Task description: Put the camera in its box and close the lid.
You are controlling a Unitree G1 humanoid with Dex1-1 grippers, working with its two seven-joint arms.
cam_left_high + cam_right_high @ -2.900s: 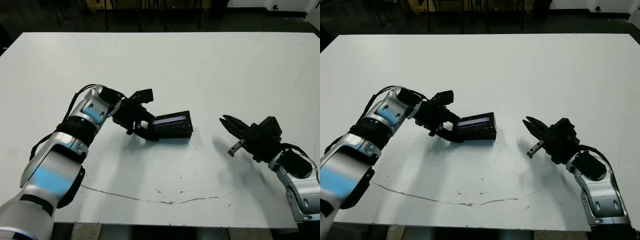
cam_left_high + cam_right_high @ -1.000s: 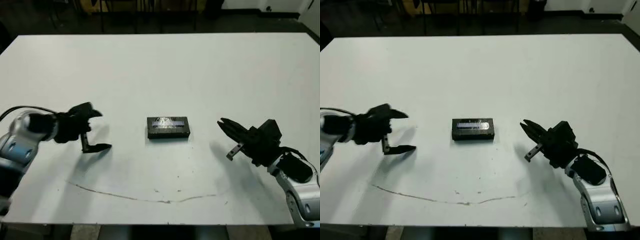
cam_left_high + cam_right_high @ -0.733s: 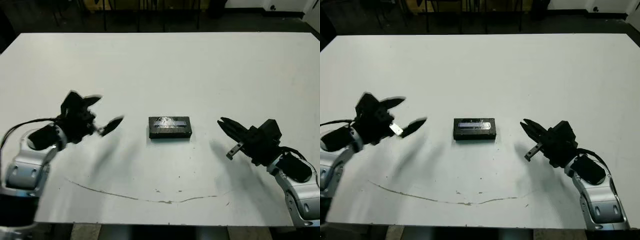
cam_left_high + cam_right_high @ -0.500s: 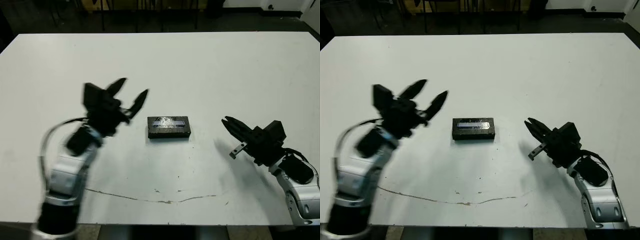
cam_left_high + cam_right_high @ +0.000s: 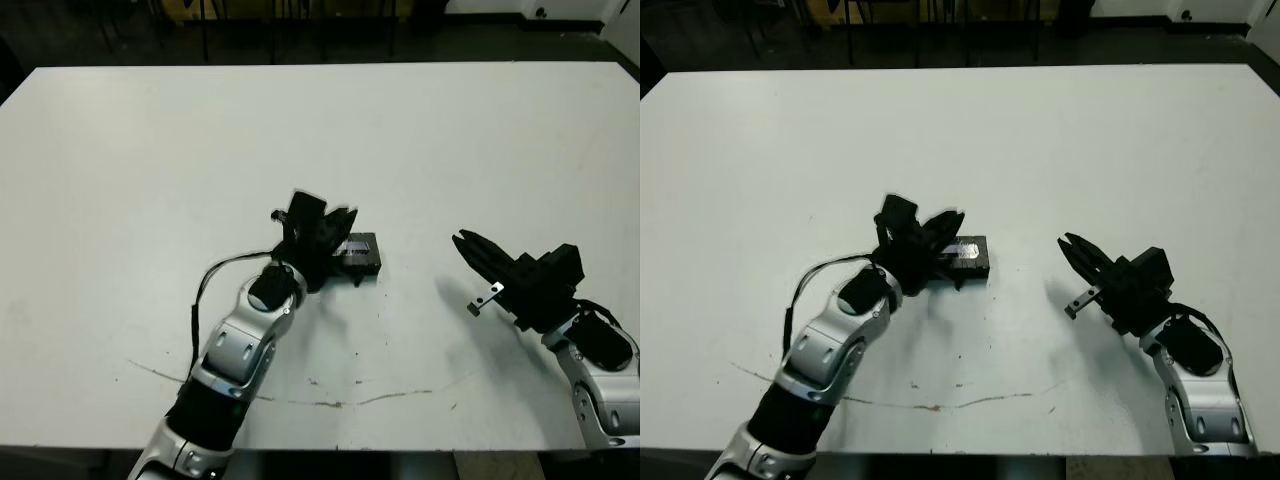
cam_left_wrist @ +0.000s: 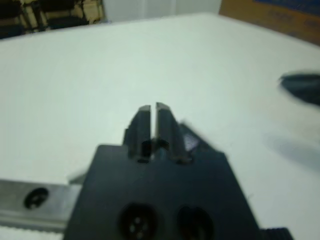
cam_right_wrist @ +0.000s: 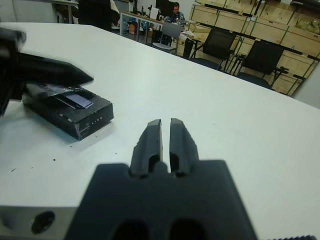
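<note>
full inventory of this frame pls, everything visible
table: 1, white, fills the view
box: 1, black, lid on, pale label on top, mid-table
camera: none visible
scratch: 1, thin dark line, near the table's front edge
chairs: at least 2, black, beyond the table
person: 1, seated far beyond the table
left claw: 1, black, shut, at the box's left end; contact unclear
right claw: 1, black, shut, right of the box, apart from it
</note>
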